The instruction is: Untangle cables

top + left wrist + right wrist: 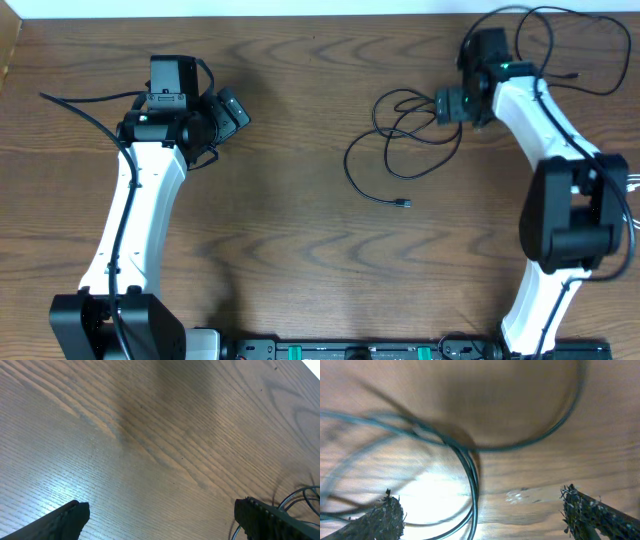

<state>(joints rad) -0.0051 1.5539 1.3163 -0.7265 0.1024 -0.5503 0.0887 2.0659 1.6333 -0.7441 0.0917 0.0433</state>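
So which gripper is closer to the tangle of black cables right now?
Right. The right gripper hovers over the right edge of the black cable tangle, jaws open. The left gripper is far off to the tangle's left, over bare table.

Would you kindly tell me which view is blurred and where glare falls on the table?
Right wrist: the cables are smeared by blur, with a bright glare patch on the table. Left wrist: crisp grain, mild sheen lower left, a soft shadow band. Overhead: sharp except for the blurred right arm, evenly lit.
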